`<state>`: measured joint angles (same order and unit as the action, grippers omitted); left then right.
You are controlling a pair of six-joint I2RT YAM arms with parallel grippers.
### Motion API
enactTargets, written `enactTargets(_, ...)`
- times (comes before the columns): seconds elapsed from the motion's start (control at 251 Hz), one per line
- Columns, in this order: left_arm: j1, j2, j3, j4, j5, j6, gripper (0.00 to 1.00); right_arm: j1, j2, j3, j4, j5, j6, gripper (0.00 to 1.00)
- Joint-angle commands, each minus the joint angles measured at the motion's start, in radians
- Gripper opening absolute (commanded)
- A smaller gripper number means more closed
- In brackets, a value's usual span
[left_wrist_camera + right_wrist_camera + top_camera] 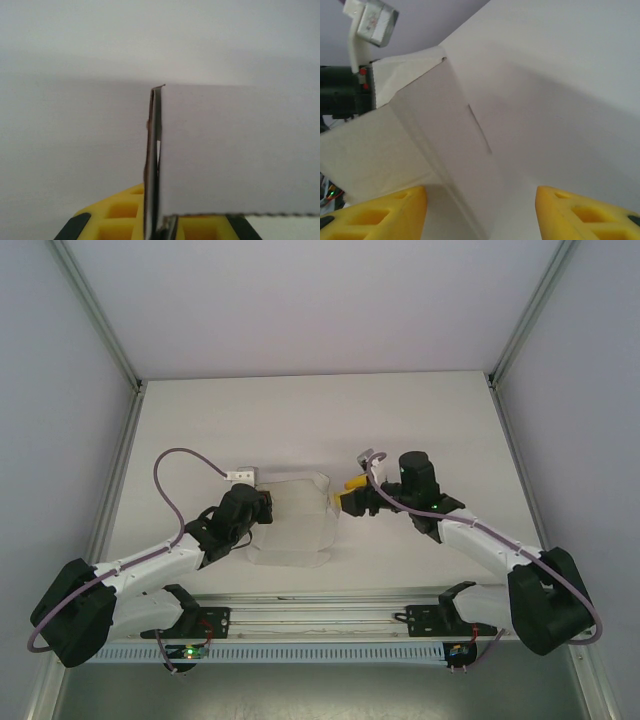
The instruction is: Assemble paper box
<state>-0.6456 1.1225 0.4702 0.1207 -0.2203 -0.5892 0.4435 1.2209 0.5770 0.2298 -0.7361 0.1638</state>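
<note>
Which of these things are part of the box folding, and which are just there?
In the job: paper box, left gripper pinching it, right gripper open at its other edge.
Just there: table, purple cable, aluminium frame post.

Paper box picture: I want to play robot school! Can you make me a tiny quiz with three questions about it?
1. True or false: the left fingers are pinching an edge of the paper box.
2. Pick one: the right fingers are A) yellow, B) red, C) green.
3. Fill the gap: seen from the top, the paper box sits ___ the left and right fingers.

Key: 1 true; 2 A; 3 between.
</note>
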Motion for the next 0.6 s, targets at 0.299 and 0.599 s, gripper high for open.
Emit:
enactTargets(0.299, 0.009, -0.027, 0.024, 0.023, 0.013, 0.025, 0.00, 0.097, 0.062, 0.050, 0.068, 0.050, -0.049, 0.59)
enactTargets(0.599, 0.008, -0.023, 0.028, 0.019, 0.038, 0.031, 0.00, 0.217, 0.042, 0.074, 0.072, 0.412, -0.120, 0.61)
